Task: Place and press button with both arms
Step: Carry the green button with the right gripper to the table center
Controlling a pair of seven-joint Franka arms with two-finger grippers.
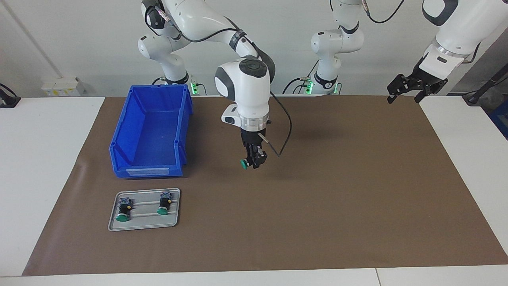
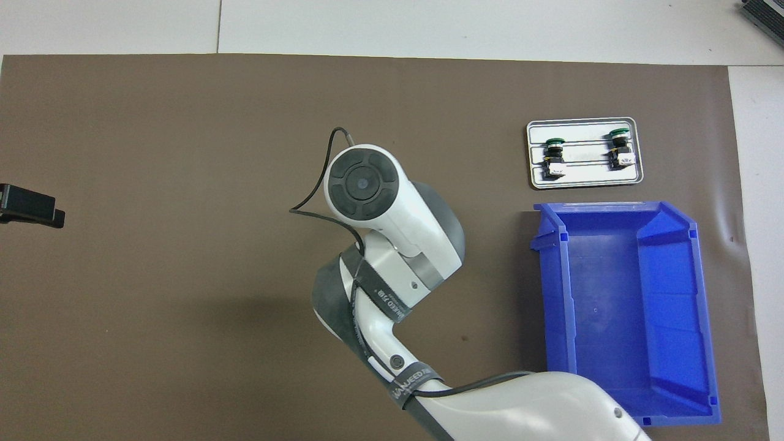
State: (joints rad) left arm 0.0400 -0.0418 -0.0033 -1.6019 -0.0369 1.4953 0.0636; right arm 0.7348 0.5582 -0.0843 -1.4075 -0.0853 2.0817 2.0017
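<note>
My right end effector point(image 1: 254, 161) is clenched on the small green-capped push-button switch point(image 1: 244, 164), raised over the brown mat point(image 1: 337, 198) mid-table, beside the blue plastic bin point(image 1: 151, 131). My left end effector point(image 1: 412, 89) waits released at its own end.

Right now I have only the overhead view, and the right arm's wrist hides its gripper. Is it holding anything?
Observer: Yes. In the facing view the right gripper is shut on a button, its green cap pointing toward the right arm's end of the table.
Operator: And the left gripper? I see only a black tip at the edge.
Observer: The left gripper is open and empty, waiting in the air over the middle of the mat's edge at the left arm's end.
Operator: Is the held button down on the mat?
Observer: It appears to hang well above the brown mat, apart from the blue bin.
</note>
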